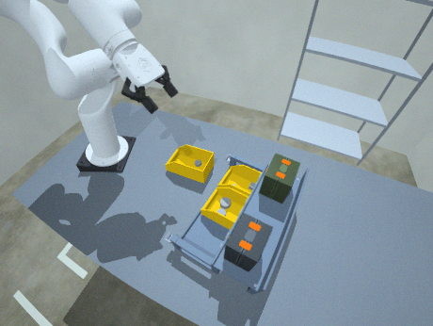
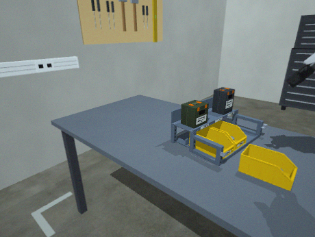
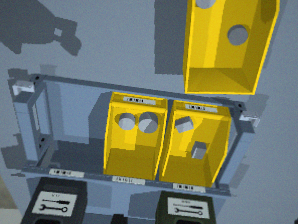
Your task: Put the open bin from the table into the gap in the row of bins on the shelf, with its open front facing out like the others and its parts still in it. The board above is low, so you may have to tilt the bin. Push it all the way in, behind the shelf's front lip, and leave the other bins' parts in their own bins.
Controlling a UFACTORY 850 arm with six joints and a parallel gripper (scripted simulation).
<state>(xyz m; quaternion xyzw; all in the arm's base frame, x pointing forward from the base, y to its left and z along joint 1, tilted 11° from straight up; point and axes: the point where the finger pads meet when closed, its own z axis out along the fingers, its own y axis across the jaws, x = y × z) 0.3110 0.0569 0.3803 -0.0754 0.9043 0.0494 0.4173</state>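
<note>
The loose yellow open bin [image 1: 189,163] [image 2: 266,166] [image 3: 227,47] stands on the table beside the small shelf, with round grey parts [image 3: 238,35] in it. The grey shelf [image 1: 181,244] [image 2: 253,120] [image 3: 29,116] holds two yellow bins [image 1: 226,205] [image 2: 219,138] [image 3: 135,137] with parts. The gap [image 1: 202,232] [image 3: 75,127] is at one end of the row, under the low board. My gripper [image 1: 161,98] is open and empty. It hangs high above the table, back from the loose bin towards the robot's base. Only a dark piece of it shows at the right edge of the exterior view.
A green box [image 1: 280,178] [image 2: 194,113] and a dark grey box [image 1: 248,245] [image 2: 224,100] stand on the shelf's top board. The robot's base [image 1: 105,153] is at the table's far left. A tall rack [image 1: 339,99] stands behind the table [image 1: 358,226].
</note>
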